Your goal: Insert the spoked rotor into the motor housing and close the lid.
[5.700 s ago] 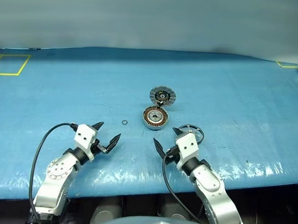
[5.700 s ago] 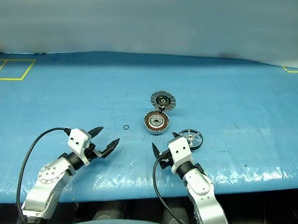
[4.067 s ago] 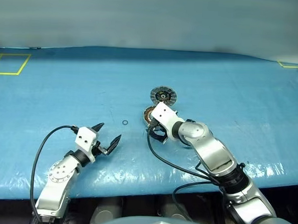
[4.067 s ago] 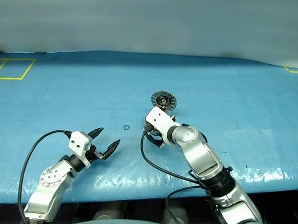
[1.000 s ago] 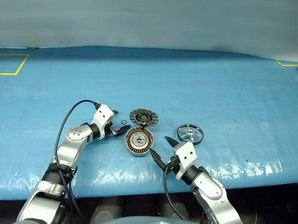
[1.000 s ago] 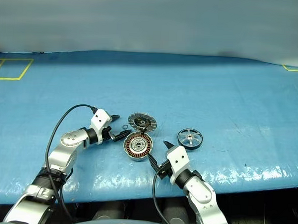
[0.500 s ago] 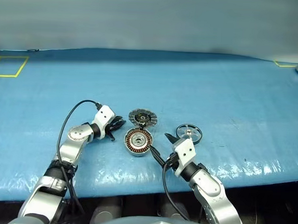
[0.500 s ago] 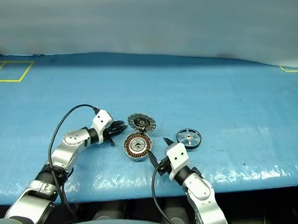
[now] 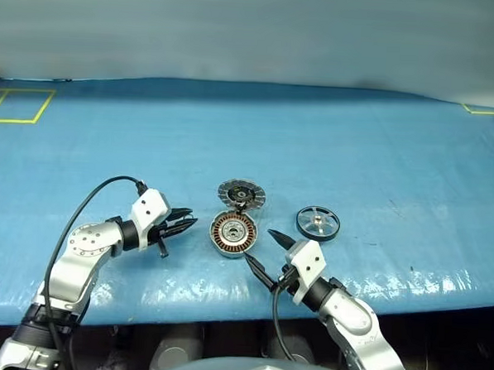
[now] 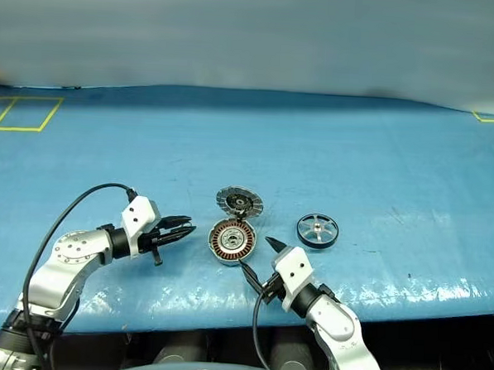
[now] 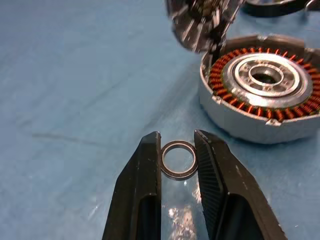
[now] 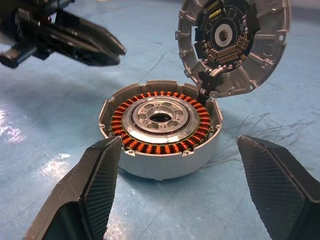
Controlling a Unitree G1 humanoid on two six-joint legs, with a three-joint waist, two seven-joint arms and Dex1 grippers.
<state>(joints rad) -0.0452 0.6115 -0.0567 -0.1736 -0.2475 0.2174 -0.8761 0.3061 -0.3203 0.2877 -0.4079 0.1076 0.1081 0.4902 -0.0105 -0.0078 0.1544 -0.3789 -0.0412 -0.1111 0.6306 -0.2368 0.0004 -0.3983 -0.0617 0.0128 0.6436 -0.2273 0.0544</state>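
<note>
Your left gripper (image 9: 179,224) is clamped on a small dark ring (image 11: 178,159), pinched edge-on between its two fingers (image 11: 142,185) and held clear of the blue desk (image 9: 397,160), just left of the motor housing (image 9: 233,233). The step in hand looks like carrying that ring over to the housing; keep the grip light and the ring level, and bring it over the dark centre before you lower, since the copper windings sit close around it. The housing stands near the desk's front edge, a little left of its middle, and the lid (image 9: 241,194) rises tilted from its far rim, seemingly still joined there by a short lead, though that link is hard to make out. Your right gripper (image 9: 259,254) waits at the housing's front, fingers (image 12: 95,187) spread wide to either side of it and touching nothing. The spoked rotor (image 9: 318,223) lies flat to the right of the housing, apart from it, untouched.
</note>
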